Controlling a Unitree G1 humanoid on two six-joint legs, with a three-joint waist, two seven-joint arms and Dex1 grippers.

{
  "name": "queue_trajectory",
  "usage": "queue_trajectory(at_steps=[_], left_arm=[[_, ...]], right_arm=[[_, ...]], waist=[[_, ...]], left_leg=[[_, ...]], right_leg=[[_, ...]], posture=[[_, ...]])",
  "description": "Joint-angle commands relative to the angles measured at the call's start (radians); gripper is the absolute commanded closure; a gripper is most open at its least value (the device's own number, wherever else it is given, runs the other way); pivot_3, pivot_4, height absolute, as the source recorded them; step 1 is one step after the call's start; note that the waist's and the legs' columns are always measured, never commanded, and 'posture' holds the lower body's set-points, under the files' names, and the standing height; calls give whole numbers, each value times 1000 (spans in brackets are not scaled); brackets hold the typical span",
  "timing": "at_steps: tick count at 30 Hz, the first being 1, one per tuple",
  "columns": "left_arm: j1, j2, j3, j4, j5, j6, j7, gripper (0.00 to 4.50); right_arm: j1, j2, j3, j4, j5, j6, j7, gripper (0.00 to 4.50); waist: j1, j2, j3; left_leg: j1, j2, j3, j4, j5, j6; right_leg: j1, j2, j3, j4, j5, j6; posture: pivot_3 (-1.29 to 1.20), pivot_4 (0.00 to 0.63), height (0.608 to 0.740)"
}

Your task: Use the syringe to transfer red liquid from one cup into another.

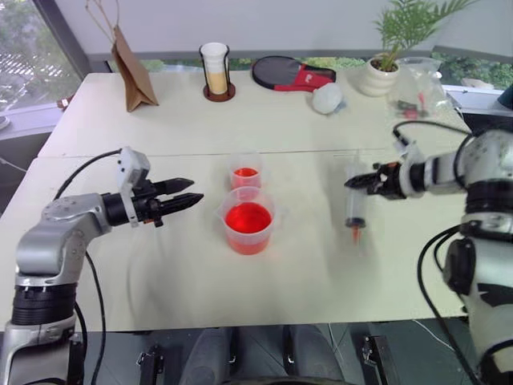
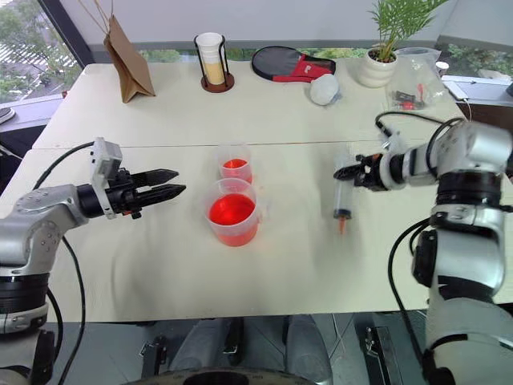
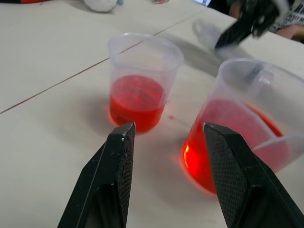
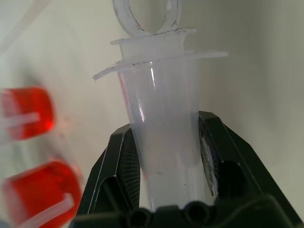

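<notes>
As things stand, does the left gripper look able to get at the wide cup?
Probably yes. The left gripper is open, level with the wide cup, with bare table between them. The small cup stands behind, out of the way.

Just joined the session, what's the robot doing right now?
The right gripper is shut on the syringe, holding it nearly flat, low over the table, off to the right of the cups. The left gripper is open and empty beside the wide cup. Both the wide cup and the small cup hold red liquid.
</notes>
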Motion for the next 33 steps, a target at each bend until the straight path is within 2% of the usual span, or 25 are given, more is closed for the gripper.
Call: queue_trajectory(at_steps=[1,5,7,11,13,15,17,19,21,23,24,26,27,30,33], left_arm=[[-25,-2,-25,-17,-1,-21,17,2190],[-42,0,-35,3,-7,-25,21,2147],[-49,3,-37,11,-10,-26,20,2147],[-70,-8,-27,55,-10,-43,31,2147],[-65,-2,-20,78,0,-65,35,2147],[-50,12,-14,100,14,-84,37,2147],[-21,26,-3,107,11,-87,33,2147],[28,43,11,109,4,-83,25,2147],[64,48,19,108,-2,-78,28,2147],[97,46,19,101,-3,-79,33,2147],[107,46,17,99,-1,-82,34,2147],[123,45,11,92,1,-70,46,2147],[126,41,8,86,-4,-60,51,2147],[133,42,-4,90,-5,-53,50,2147],[114,49,-3,115,-9,-41,44,2147]], right_arm=[[13,28,-88,-46,-30,6,-104,3100],[22,61,-149,-83,-50,6,-171,1282],[25,67,-161,-94,-47,6,-189,166],[37,28,-152,-167,0,6,-151,76],[50,-23,-130,-233,30,-15,-68,76],[101,-115,-66,-315,43,-119,56,76],[137,-169,-96,-363,78,-150,126,76],[273,-235,-144,-516,150,-192,253,76],[486,-287,-176,-673,199,-270,393,76],[703,-269,-233,-772,165,-453,469,76],[764,-254,-255,-794,152,-518,482,76],[863,-134,-317,-795,62,-792,413,76],[906,-104,-321,-788,32,-871,406,76],[967,-62,-312,-770,5,-987,417,76],[945,-43,-307,-741,9,-1042,392,76]], waist=[[0,0,0],[2,0,0],[3,0,0],[4,-1,0],[3,0,0],[4,0,0],[2,0,0],[1,0,0],[3,0,0],[5,-1,0],[6,-1,0],[5,-1,0],[5,-1,0],[4,0,0],[1,0,0]], left_leg=[[0,0,0,0,0,0],[0,0,0,2,-1,3],[1,0,0,2,-2,4],[2,0,0,2,-2,4],[1,0,0,2,-2,5],[1,0,0,2,-3,6],[1,0,0,2,-4,7],[1,0,1,2,-4,8],[2,3,0,2,-5,9],[3,3,-2,2,-5,10],[4,4,-3,2,-5,10],[6,3,-2,3,-5,10],[9,3,-2,4,-5,10],[18,2,-2,4,-6,9],[20,3,-2,4,-6,9]], right_leg=[[0,0,0,0,0,0],[2,1,0,0,0,0],[3,1,0,0,0,0],[4,1,-1,0,0,0],[4,1,-1,-1,0,0],[4,1,-1,-1,0,0],[4,4,-1,-1,0,0],[4,5,-1,-2,0,0],[6,6,-1,-3,0,0],[8,6,-1,-4,0,1],[10,6,-1,-5,0,1],[12,5,0,-6,0,1],[15,5,0,-6,0,1],[24,3,1,-7,0,0],[25,2,1,-7,-1,0]], posture=[[0,150,740],[0,150,740],[0,150,740],[0,150,740],[0,150,740],[0,150,740],[0,150,740],[0,150,740],[0,150,740],[0,150,740],[0,150,740],[0,150,740],[0,150,740],[0,150,740],[0,150,740]])
